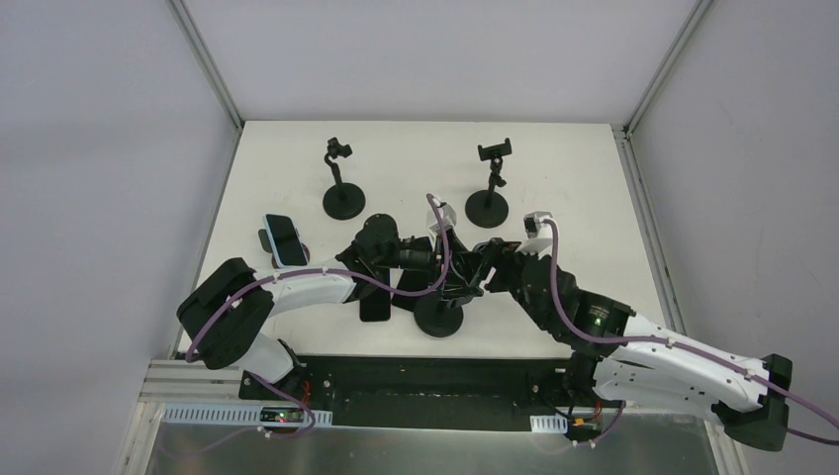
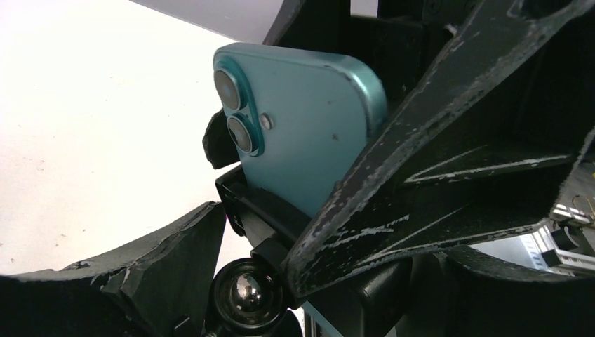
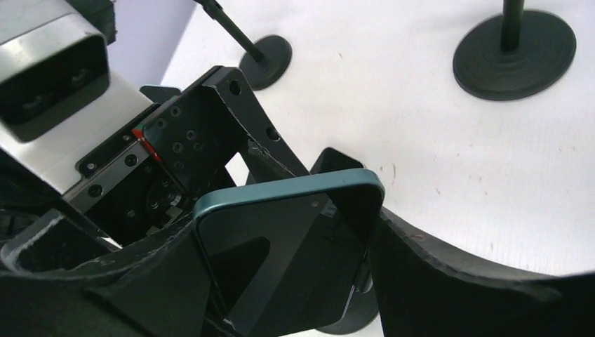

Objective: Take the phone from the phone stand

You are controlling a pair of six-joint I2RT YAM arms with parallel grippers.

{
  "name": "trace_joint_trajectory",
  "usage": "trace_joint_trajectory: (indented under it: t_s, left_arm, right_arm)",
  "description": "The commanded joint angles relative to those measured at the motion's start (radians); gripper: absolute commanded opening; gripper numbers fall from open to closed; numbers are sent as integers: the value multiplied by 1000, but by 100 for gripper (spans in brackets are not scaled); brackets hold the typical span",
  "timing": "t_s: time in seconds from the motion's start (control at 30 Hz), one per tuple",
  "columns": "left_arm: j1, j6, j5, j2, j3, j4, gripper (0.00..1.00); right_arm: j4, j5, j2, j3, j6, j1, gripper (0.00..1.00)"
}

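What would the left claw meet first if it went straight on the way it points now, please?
Most likely the phone, clamped in the stand directly ahead of the left claw; depth is unclear, so they may touch already.

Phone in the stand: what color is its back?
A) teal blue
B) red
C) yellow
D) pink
A: in the left wrist view, the phone clamped in the stand shows a teal blue back.
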Motion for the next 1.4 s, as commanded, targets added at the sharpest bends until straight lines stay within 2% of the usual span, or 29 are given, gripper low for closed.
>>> trace_joint_trajectory:
  t_s: [0.0,0.13,0.27,0.4,0.7,0.8,0.87,0.93,0.97,1.0,1.1,1.2,1.37]
  left_arm:
    - [-7,10,23,-17,-7,40,0]
    - [-14,23,66,-29,-27,40,0]
    - [-21,39,91,-43,-42,41,0]
    - [-26,38,111,-45,-41,41,0]
    - [-33,43,145,-48,-40,42,0]
    - [-28,19,55,-43,-47,42,2]
    - [-29,3,-25,-38,-55,42,29]
    - [-29,-6,-78,-37,-52,42,53]
    - [-29,-10,-100,-38,-48,42,78]
    - [-29,-14,-113,-41,-42,42,96]
    - [-30,-35,-112,-36,-7,42,99]
    - [-32,-53,-113,-28,23,42,99]
    - [-31,-25,-143,-30,25,41,99]
  right_arm:
    - [187,-60,-70,-194,-293,8,0]
    - [278,-137,-120,-284,-425,-92,0]
    - [302,-348,-147,-333,-418,-279,0]
    - [310,-473,-115,-342,-404,-427,0]
    - [344,-557,-12,-321,-430,-488,0]
    - [318,-587,-10,-290,-383,-488,0]
    - [304,-589,-11,-273,-310,-479,0]
    - [283,-516,-13,-259,-242,-435,0]
    - [265,-462,-17,-250,-237,-394,0]
    - [249,-394,-20,-242,-232,-328,0]
    - [170,-214,-21,-191,-172,-208,0]
    - [58,-105,-14,-117,-60,-127,0]
    - [-130,-53,-5,-2,82,-38,0]
